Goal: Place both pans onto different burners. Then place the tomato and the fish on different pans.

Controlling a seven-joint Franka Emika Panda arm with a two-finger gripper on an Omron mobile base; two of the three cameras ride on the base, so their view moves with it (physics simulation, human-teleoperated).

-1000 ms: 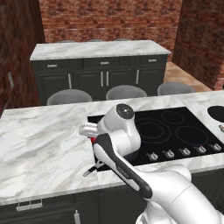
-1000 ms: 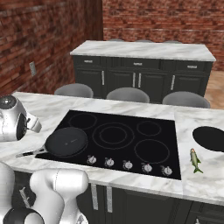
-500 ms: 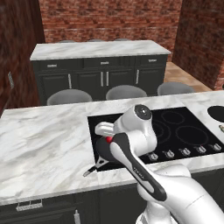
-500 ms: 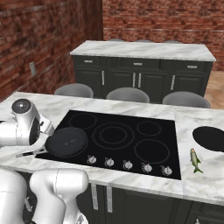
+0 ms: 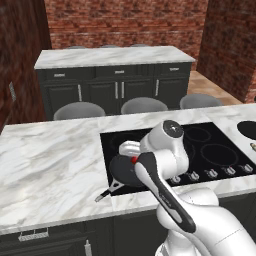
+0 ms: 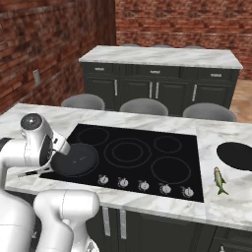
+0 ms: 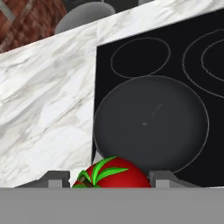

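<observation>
one pan [image 7: 151, 124] sits on the cooktop's [image 6: 142, 157] front-left burner, w/ the gripper [image 7: 109, 177] above its near edge, jaws partway closed on the tomato [image 7: 114, 176]. other pan [image 6: 237, 155] lies on the marble counter [image 6: 231, 189] at right, fish [image 6: 219, 180] just beside it.

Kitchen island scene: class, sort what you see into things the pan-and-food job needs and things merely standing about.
Belonging to the job:
- round black frying pan on the cooktop
- second round black frying pan on the marble
- small red tomato between the fingers
- slender greenish-silver fish
- grey ring burners

Standing about:
- grey round stools
- silver cooktop knobs
- dark back cabinets
</observation>
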